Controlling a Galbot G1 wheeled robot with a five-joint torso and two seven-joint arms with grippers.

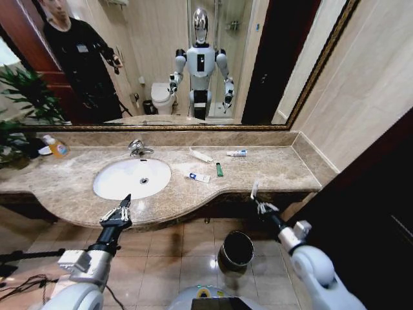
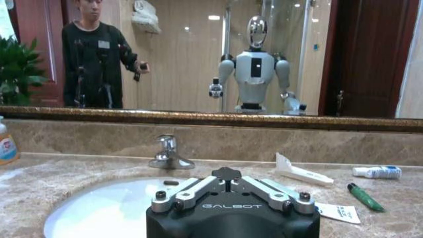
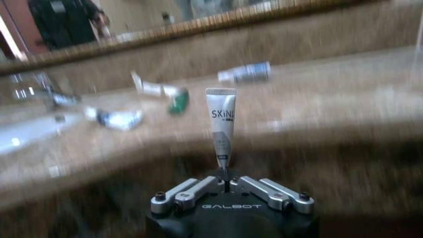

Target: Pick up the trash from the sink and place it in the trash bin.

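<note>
I see a white tube (image 3: 221, 124) marked SKIN standing upright, pinched at its cap end in the right gripper (image 1: 261, 205), off the counter's front edge. Still on the counter right of the sink (image 1: 132, 178): long white tube (image 1: 201, 155), blue-white tube (image 1: 237, 153), small green tube (image 1: 219, 169), flat white-blue tube (image 1: 199, 177). Black bin (image 1: 236, 250) sits on the floor below.

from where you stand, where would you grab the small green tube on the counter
Take the small green tube across its slim middle, coming straight down from above. It lies flat on the marble countertop, its long axis running toward the mirror, apart from the tubes around it, so the fingers should probably close across its narrow width. The left hand hovers near the front edge.
</note>
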